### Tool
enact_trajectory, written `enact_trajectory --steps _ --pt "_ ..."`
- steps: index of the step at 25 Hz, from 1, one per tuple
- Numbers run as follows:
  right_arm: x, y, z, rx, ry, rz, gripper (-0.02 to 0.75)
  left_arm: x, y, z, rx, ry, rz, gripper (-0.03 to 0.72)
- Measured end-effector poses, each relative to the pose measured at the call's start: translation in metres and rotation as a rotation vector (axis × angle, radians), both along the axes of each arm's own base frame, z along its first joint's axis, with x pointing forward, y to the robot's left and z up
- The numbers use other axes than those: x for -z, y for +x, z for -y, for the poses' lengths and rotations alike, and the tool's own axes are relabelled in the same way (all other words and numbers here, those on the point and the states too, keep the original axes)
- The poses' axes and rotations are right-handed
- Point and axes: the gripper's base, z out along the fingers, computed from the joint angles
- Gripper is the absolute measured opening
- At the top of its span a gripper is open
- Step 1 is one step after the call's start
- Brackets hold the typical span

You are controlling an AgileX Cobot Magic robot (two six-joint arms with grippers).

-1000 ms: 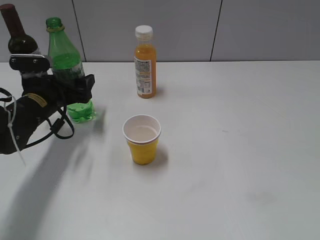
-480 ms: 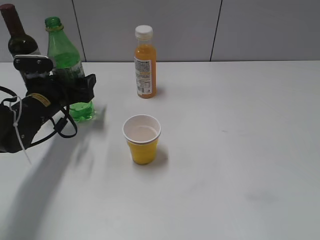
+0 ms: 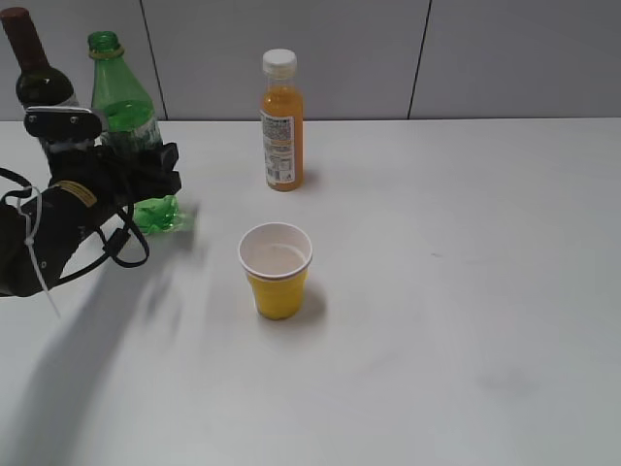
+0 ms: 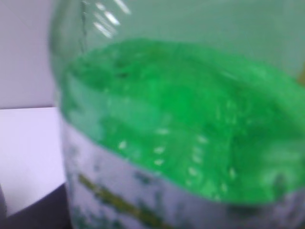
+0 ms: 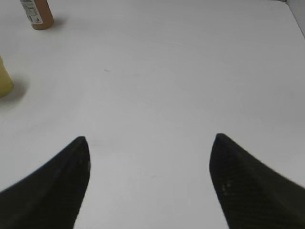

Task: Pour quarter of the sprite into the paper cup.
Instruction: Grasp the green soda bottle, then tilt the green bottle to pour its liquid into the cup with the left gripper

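Observation:
The sprite (image 3: 120, 109) is a tall green capped bottle at the far left. My left gripper (image 3: 138, 167) is shut around its middle, and its bumpy base rests on the table. The bottle fills the left wrist view (image 4: 181, 119) with green liquid and a white label; the fingers are hidden there. The paper cup (image 3: 276, 270), yellow with a white inside, stands upright mid-table, to the right of and nearer than the bottle. Its edge shows in the right wrist view (image 5: 4, 78). My right gripper (image 5: 150, 143) is open and empty over bare table, outside the exterior view.
A dark wine bottle (image 3: 34, 68) stands just behind and left of the sprite. An orange juice bottle (image 3: 281, 121) with a white cap stands behind the cup, and also shows in the right wrist view (image 5: 37, 12). A grey wall bounds the table's far edge.
My left gripper has closed in on the sprite. The cup and the other bottles have not moved.

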Motion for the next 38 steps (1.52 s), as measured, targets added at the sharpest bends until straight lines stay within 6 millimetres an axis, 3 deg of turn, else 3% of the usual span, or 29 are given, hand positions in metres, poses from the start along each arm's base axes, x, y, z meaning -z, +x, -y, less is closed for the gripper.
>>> enact_trajectory --steps 8,14,20,26,38 --pt "0.000 0.000 0.000 0.000 0.001 0.000 0.590 -0.005 -0.005 -0.008 -0.075 -0.007 -0.024 0.473" --pt "0.000 0.000 0.000 0.000 0.001 0.000 0.590 -0.016 -0.035 -0.009 -0.093 0.060 -0.054 0.473" --pt "0.000 0.000 0.000 0.000 0.000 0.000 0.590 -0.039 -0.070 0.004 -0.102 0.184 -0.020 0.473" --pt "0.000 0.000 0.000 0.000 0.000 0.000 0.590 -0.040 -0.096 0.022 -0.163 0.307 -0.064 0.473" --pt "0.000 0.000 0.000 0.000 0.001 0.000 0.590 -0.045 -0.116 0.046 -0.127 0.632 -0.014 0.473"
